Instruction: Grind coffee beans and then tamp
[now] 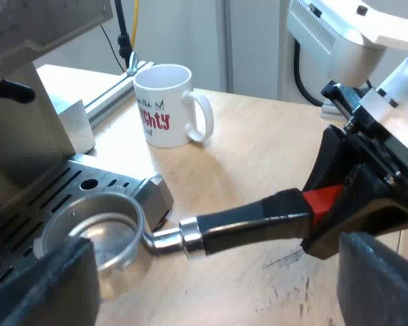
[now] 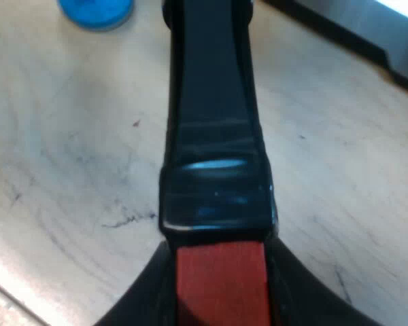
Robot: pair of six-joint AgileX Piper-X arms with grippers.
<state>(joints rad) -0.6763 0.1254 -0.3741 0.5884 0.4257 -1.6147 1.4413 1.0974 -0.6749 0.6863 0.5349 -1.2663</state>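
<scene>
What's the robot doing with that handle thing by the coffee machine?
Its right jaws are shut on the red end of the metal holder, whose empty-looking basket sits at the drip tray of the coffee machine. The left jaws hang open near the basket, holding nothing. A mug and a blue tamper stand untouched on the table.

lettering on the mug curves away, unreadable; the blue tamper and the espresso machine are cut off at the edges.
</scene>
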